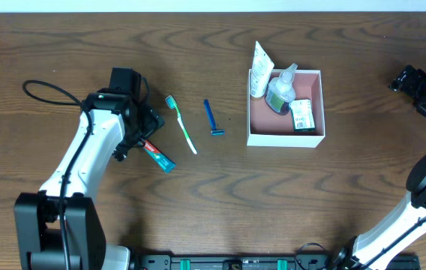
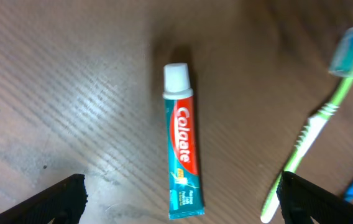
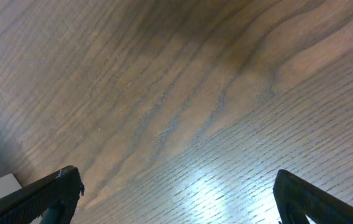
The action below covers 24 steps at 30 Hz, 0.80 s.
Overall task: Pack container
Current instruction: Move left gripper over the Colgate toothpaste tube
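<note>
The left fingers (image 2: 64,202) are spread wide and hold nothing. They hang over a red-and-teal toothpaste tube (image 2: 181,155) that lies flat on the wooden table (image 2: 71,93), its white cap pointing away from the wrist camera. The tube sits between the two fingertips in that view, and neither one is touching it.

Just beside the tube is a green-and-white toothbrush (image 2: 307,140) with its bristle head at the far end. A blue razor (image 1: 212,118) lies a little farther on towards the middle of the table. Across the table, the right fingers (image 3: 58,190) are just as wide apart and also empty. They are held over bare wood near the far right edge, well away from the work.

The container (image 1: 284,140) sits right of centre, open-topped, with white walls and a pink floor. It holds three items so far. A white tube (image 1: 260,71) leans against its left wall and pokes above the rim, a clear greenish bottle (image 1: 280,91) sits in the middle, and a small green-and-white packet (image 1: 301,115) rests by the right wall.

The packing looks about half done, with three toiletries in the container and three out on the table. The toothpaste appears to be next in line, though no grasp has been made on it yet. The toothbrush and razor would follow, and the container's front portion looks to have bare floor left for them.
</note>
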### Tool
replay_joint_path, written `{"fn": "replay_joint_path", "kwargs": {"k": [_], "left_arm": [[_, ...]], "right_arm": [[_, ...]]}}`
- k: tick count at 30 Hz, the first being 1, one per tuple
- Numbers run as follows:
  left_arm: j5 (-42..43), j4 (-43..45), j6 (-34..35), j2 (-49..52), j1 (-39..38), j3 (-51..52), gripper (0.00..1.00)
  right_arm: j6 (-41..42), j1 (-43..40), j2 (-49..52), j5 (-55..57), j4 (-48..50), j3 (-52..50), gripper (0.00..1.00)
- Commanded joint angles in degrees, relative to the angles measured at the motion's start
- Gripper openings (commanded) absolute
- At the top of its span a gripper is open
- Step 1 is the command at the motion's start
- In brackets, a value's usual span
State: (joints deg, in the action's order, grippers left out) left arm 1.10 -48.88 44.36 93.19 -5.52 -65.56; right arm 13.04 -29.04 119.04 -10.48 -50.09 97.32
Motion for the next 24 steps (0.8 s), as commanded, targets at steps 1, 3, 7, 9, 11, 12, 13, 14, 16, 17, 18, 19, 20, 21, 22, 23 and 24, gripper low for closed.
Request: {"fn": "replay_joint_path", "kwargs": {"k": [1,3,7,9,11,12,13,14,16,17,18,19,20,21,22,23,24], "left_arm": [[-0.22,-1.77,3.21,2.21,-0.02,-0.13,0.98],[-0.22,-2.95,4.52,3.15,-0.02,-0.13,0.98],[-0.24,-3.13,4.63,4.74,-0.02,-0.13,0.98],[-0.24,-2.93,4.63,5.44,-0.04,-0.13,0.98],[-0.26,-2.82,4.63,6.08,-0.04,-0.13,0.98],[-0.26,-2.67,4.63,6.32,-0.04,-0.13,0.98],[-0.26,-2.45,4.63,6.56,-0.04,-0.13,0.98],[-0.26,-2.25,4.63,6.80,-0.04,-0.13,0.98],[-0.26,-2.01,4.61,7.08,-0.04,-0.13,0.98],[-0.26,-1.88,4.63,7.21,-0.04,-0.13,0.98],[-0.31,-1.75,4.61,7.39,-0.04,-0.13,0.98],[-0.31,-1.49,4.59,7.61,-0.04,-0.11,0.98],[-0.31,-1.11,4.59,7.85,-0.04,0.04,0.98],[-0.31,-0.79,4.59,8.02,-0.04,0.28,0.98],[-0.31,-0.33,4.59,8.31,-0.04,0.66,0.98],[-0.31,-0.11,4.59,8.55,-0.04,0.94,0.98],[-0.31,-0.02,4.59,8.83,-0.04,1.22,0.98]], "right_arm": [[0.66,-0.15,-1.42,0.13,-0.02,-0.26,0.99],[0.66,-0.15,-1.42,0.13,-0.02,-0.26,0.99],[0.66,-0.15,-1.42,0.13,-0.02,-0.26,0.99],[0.66,-0.15,-1.42,0.13,-0.02,-0.26,0.99],[0.66,-0.15,-1.42,0.13,-0.02,-0.26,0.99],[0.66,-0.15,-1.42,0.13,-0.02,-0.26,0.99],[0.66,-0.15,-1.42,0.13,-0.02,-0.26,0.99],[0.66,-0.15,-1.42,0.13,-0.02,-0.26,0.99],[0.66,-0.15,-1.42,0.13,-0.02,-0.26,0.99],[0.66,-0.15,-1.42,0.13,-0.02,-0.26,0.99],[0.66,-0.15,-1.42,0.13,-0.02,-0.26,0.99],[0.66,-0.15,-1.42,0.13,-0.02,-0.26,0.99],[0.66,-0.15,-1.42,0.13,-0.02,-0.26,0.99],[0.66,-0.15,-1.42,0.13,-0.02,-0.26,0.99],[0.66,-0.15,-1.42,0.13,-0.02,-0.26,0.99],[0.66,-0.15,-1.42,0.13,-0.02,-0.26,0.99],[0.66,-0.15,-1.42,0.13,-0.02,-0.26,0.99]]}}
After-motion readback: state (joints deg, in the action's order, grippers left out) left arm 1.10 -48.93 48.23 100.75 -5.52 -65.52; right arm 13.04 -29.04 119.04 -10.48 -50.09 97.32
